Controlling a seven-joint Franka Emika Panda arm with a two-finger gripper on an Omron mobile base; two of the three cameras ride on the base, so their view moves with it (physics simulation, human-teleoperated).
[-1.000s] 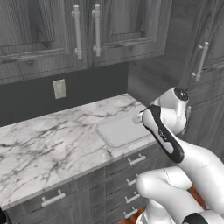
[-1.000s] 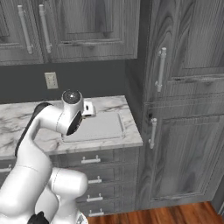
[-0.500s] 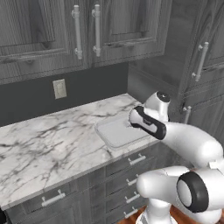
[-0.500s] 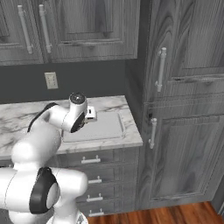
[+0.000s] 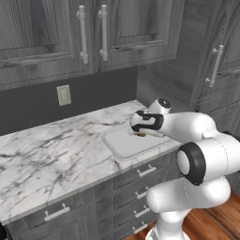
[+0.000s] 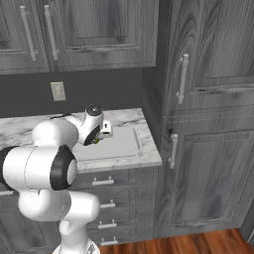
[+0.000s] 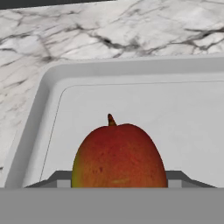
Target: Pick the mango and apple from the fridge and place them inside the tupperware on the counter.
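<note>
My gripper (image 7: pixel 117 180) is shut on the mango (image 7: pixel 118 155), an oval fruit, red-orange with a yellow-green edge and a short stem. It hangs just above the floor of the pale grey tupperware (image 7: pixel 43 96), near one of its long sides. From the left base view the gripper (image 5: pixel 140 133) reaches over the tupperware (image 5: pixel 123 146) on the marble counter (image 5: pixel 47 154), and a sliver of mango (image 5: pixel 141 135) peeks out under the hand. The right base view shows the same hand (image 6: pixel 97 138) above the tupperware (image 6: pixel 119 148). The apple and the fridge are out of view.
Tall dark wood-grain doors (image 6: pixel 208 149) with bar handles stand right of the counter's end. Wall cabinets (image 5: pixel 93 33) hang above, and an outlet (image 5: pixel 63 95) sits on the dark backsplash. Drawers (image 5: pixel 140 173) with metal handles run under the counter (image 6: pixel 15 126).
The arm has swung left and down from beside the tall doors, carrying the mango over the tupperware. The grip has stayed shut throughout.
</note>
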